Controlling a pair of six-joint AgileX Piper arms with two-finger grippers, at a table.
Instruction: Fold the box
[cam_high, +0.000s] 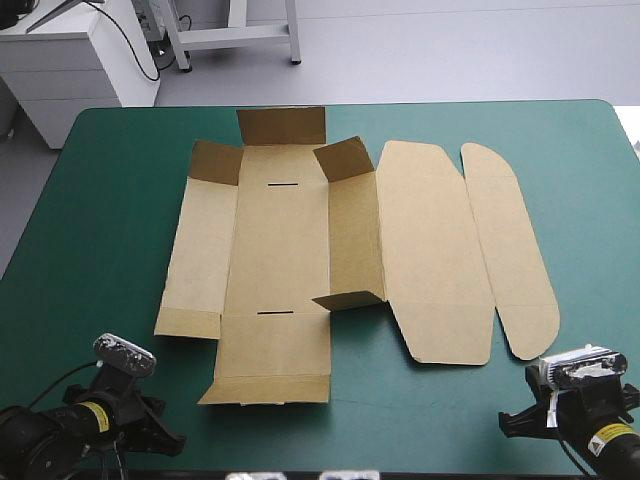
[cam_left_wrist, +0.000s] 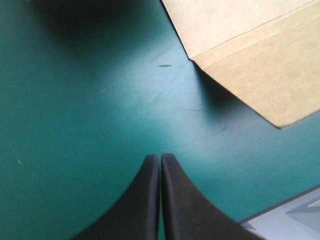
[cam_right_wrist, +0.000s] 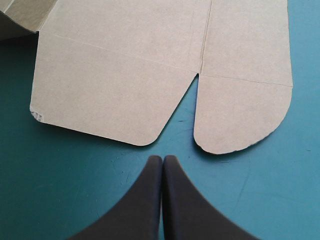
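The brown box (cam_high: 300, 250) lies as a cut sheet in the middle of the teal-green table, mostly flat, with a few small flaps at its far end and one near the middle raised. Its lid panels (cam_high: 440, 250) lie flat to the right. My left gripper (cam_left_wrist: 160, 159) is shut and empty above bare cover, short of the box's near left flap (cam_left_wrist: 250, 55). My right gripper (cam_right_wrist: 162, 160) is shut and empty, its tip just short of the notch between the two rounded lid flaps (cam_right_wrist: 235, 115). In the high view both arms sit at the near corners (cam_high: 120, 400) (cam_high: 585, 400).
Bare teal-green cover (cam_high: 110, 220) surrounds the box on all sides. The table's near edge (cam_left_wrist: 285, 207) shows beside the left gripper. White furniture (cam_high: 70, 60) stands beyond the far left corner.
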